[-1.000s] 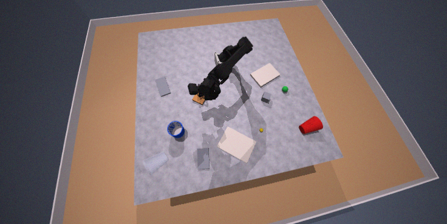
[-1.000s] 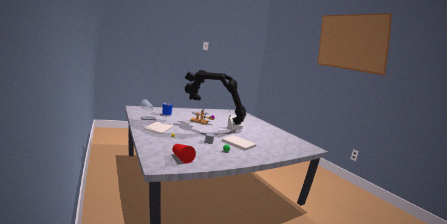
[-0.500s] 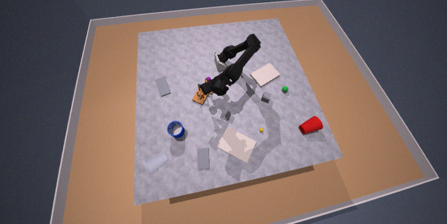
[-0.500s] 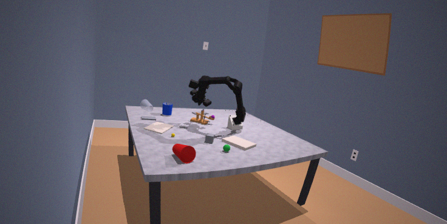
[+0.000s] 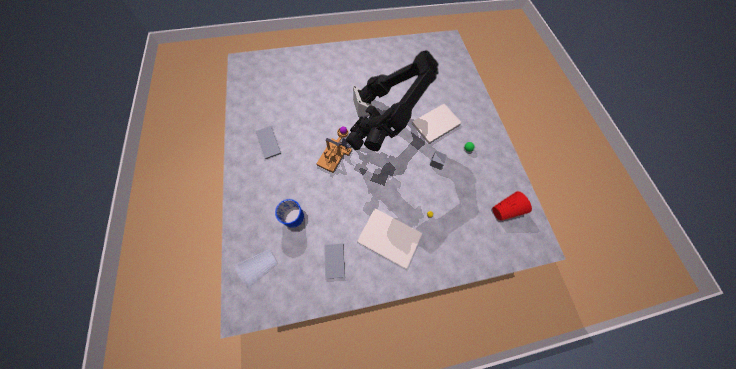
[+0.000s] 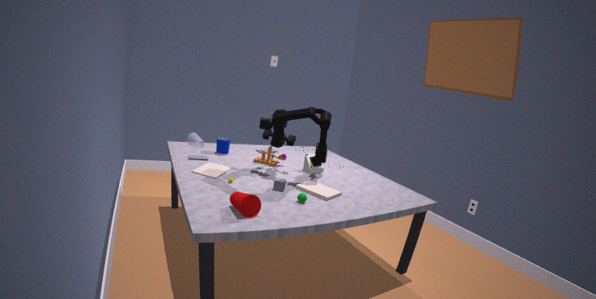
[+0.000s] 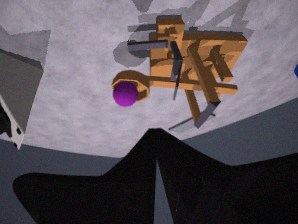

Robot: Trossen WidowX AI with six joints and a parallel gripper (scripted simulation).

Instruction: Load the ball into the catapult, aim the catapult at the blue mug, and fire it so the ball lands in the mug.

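The orange wooden catapult [image 5: 333, 154] [image 6: 263, 156] [image 7: 194, 63] stands near the middle of the table. A purple ball [image 5: 342, 130] [image 6: 283, 155] [image 7: 124, 94] sits in the cup at the end of its arm. My gripper [image 5: 346, 144] [image 6: 270, 146] [image 7: 154, 133] is shut and empty. It hangs just above the catapult, close beside its frame. The blue mug [image 5: 289, 212] [image 6: 223, 146] stands upright toward the table's left side; only a sliver of it shows at the right edge of the wrist view [image 7: 296, 70].
A red cup [image 5: 512, 206] [image 6: 245, 204] lies on its side. A green ball [image 5: 468, 147] [image 6: 302, 197], a yellow ball [image 5: 430, 214] [image 6: 230, 180] and a grey cube [image 5: 437, 160] [image 6: 279, 185] lie about. Two white slabs [image 5: 389, 237] [image 5: 436, 121], grey plates [image 5: 268, 141] [image 5: 334, 261] and a clear glass [image 5: 255, 266] [image 6: 194, 140] lie flat.
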